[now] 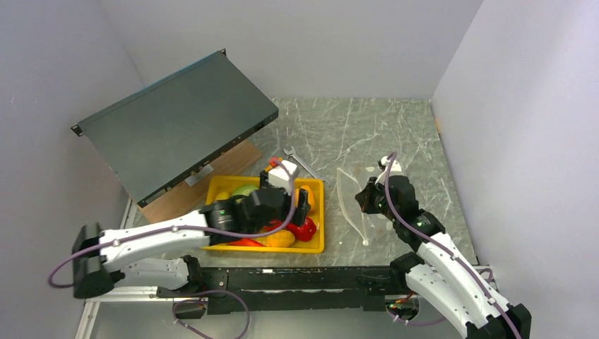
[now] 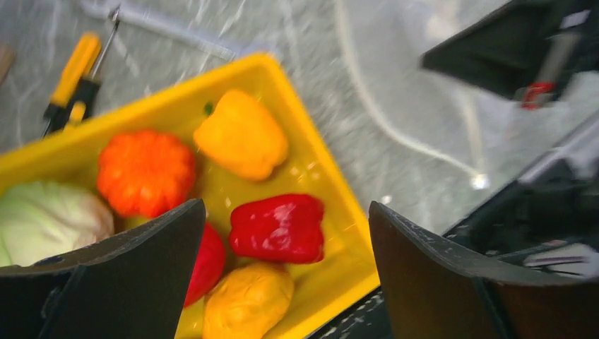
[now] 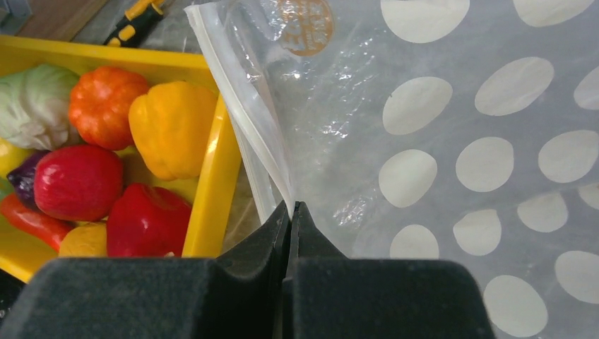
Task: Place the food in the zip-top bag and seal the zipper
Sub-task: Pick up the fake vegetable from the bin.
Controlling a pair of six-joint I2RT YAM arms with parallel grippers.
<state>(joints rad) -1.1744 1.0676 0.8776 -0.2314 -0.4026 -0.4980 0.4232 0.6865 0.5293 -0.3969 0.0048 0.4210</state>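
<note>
- The yellow tray (image 1: 316, 244) sits on the marbled worktop (image 1: 395, 134), and all the food I can see is piled in it.
- In the tray: a pale green cabbage (image 2: 42, 219), an orange pumpkin (image 2: 145, 171) touching it, a yellow pepper (image 2: 242, 134) by the tray's far corner, and a red pepper (image 2: 279, 227) with a yellow mango (image 2: 247, 300) just beside it at the near wall. A red apple (image 3: 76, 182) and a bit of purple onion (image 3: 25, 176) are in there too.
- The left hand (image 2: 282, 212) hangs over the tray with its jaws spread wide. Nothing is between them; the red pepper lies below the gap.
- The zip-top bag (image 3: 438, 141) is just right of the tray, clear with white dots.
- The right hand (image 3: 289, 212) is clamped tight on the bag's mouth edge, right where the white zipper (image 3: 240, 120) runs down to its tips. From above, the strip bows out in a loop, so the mouth looks parted.
- Behind the tray are a yellow-handled screwdriver (image 2: 70, 78) and a silver wrench (image 1: 300, 162). A grey metal panel (image 1: 176, 127) leans over its far-left side.
</note>
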